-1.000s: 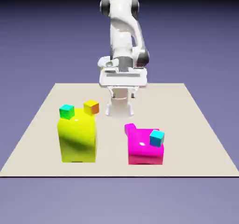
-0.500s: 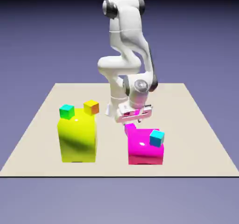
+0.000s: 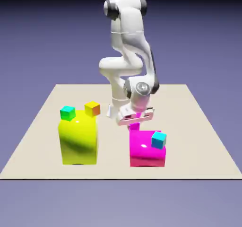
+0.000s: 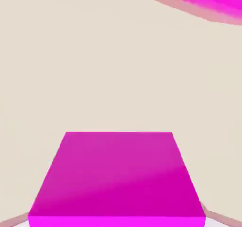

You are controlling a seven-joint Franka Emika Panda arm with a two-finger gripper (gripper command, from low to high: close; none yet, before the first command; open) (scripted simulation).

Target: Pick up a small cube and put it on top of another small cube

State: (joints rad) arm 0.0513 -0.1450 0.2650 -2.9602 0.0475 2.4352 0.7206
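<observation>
The hand (image 3: pixel 135 122) is gripping the small magenta cube (image 4: pixel 117 178), which is not yet stacked on the small cyan cube (image 3: pixel 159 140).

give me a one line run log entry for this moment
gripper: shut on small magenta cube | cube: behind big magenta block | cyan cube: on same block, untouched | stacking: not done

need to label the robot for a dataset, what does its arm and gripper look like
The arm is glossy white with rounded, tube-like links and dark grey bands at the joints. A round grey cap sits on the wrist. The gripper has a flat white body, tinted pink underneath. No cables or markings show. Its fingertips are mostly hidden in the hand view.
</observation>
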